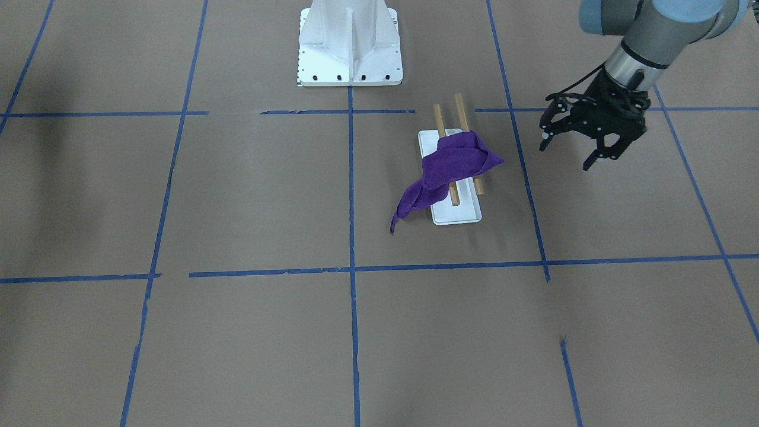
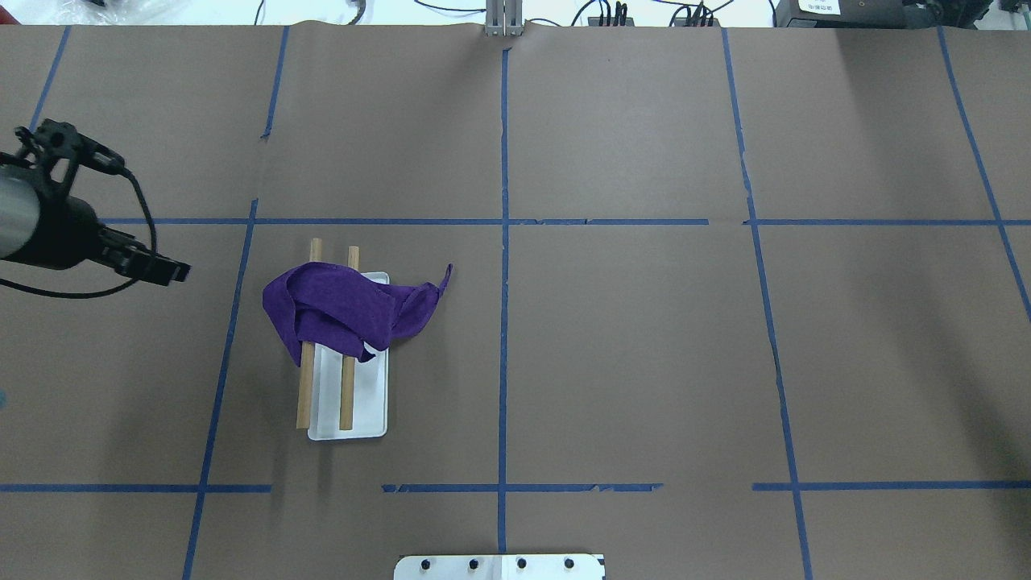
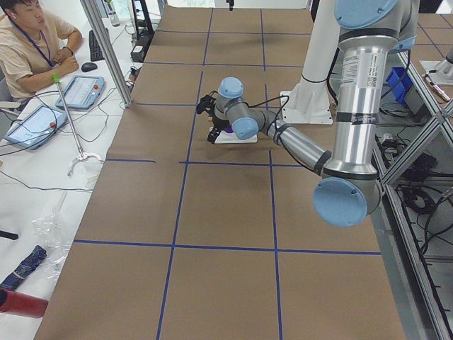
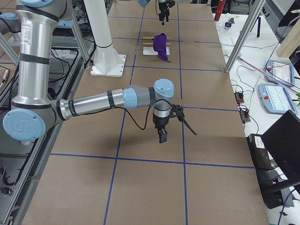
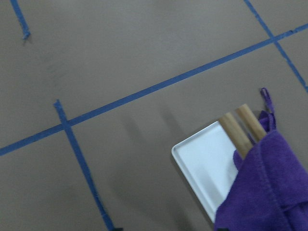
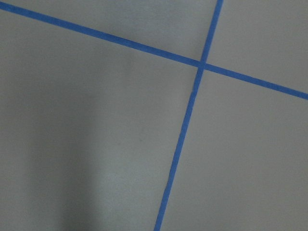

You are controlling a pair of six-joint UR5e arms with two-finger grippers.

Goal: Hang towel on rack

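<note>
A purple towel (image 1: 453, 166) lies bunched over the two tan dowels of the rack (image 1: 459, 214), a small white tray. One towel end trails off the tray onto the table on the side away from my left arm. It also shows in the overhead view (image 2: 338, 310) and the left wrist view (image 5: 269, 187). My left gripper (image 1: 568, 151) is open and empty. It hangs above the table, well clear of the rack on the robot's left side. My right gripper (image 4: 161, 133) shows only in the exterior right view, far from the rack, and I cannot tell its state.
The large white pedestal (image 1: 350, 47) with bolt holes stands at the robot's edge of the table. Blue tape lines cross the brown table paper. An operator (image 3: 32, 49) sits beside the table's far side with tablets and cables.
</note>
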